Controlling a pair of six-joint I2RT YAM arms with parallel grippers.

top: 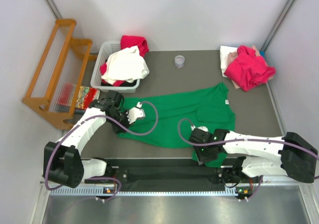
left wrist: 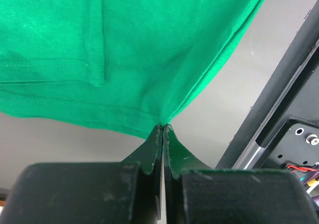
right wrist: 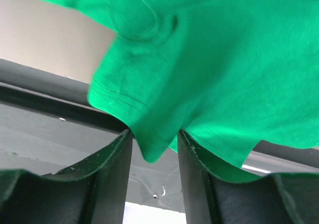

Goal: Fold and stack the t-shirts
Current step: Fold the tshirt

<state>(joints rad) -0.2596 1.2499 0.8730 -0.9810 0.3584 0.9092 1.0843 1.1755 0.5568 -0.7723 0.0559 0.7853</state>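
Observation:
A bright green t-shirt (top: 184, 115) lies spread across the middle of the table. My left gripper (top: 139, 115) is at its left edge and shut on it; in the left wrist view the fingertips (left wrist: 163, 127) pinch a corner of green cloth (left wrist: 124, 50) that is drawn taut. My right gripper (top: 202, 153) is at the shirt's near right edge. In the right wrist view its jaws (right wrist: 154, 139) stand apart, and a hemmed fold of the green shirt (right wrist: 209, 69) dips loosely between them. A magenta-red t-shirt (top: 247, 67) lies crumpled at the back right on pale shirts (top: 227, 55).
A white plastic basket (top: 106, 47) at the back left holds a white shirt (top: 125, 64) and a red one (top: 134, 42). A small clear cup (top: 179, 61) stands at the back middle. A wooden rack (top: 52, 72) stands on the table's left side. A black rail (top: 164, 174) runs along the near edge.

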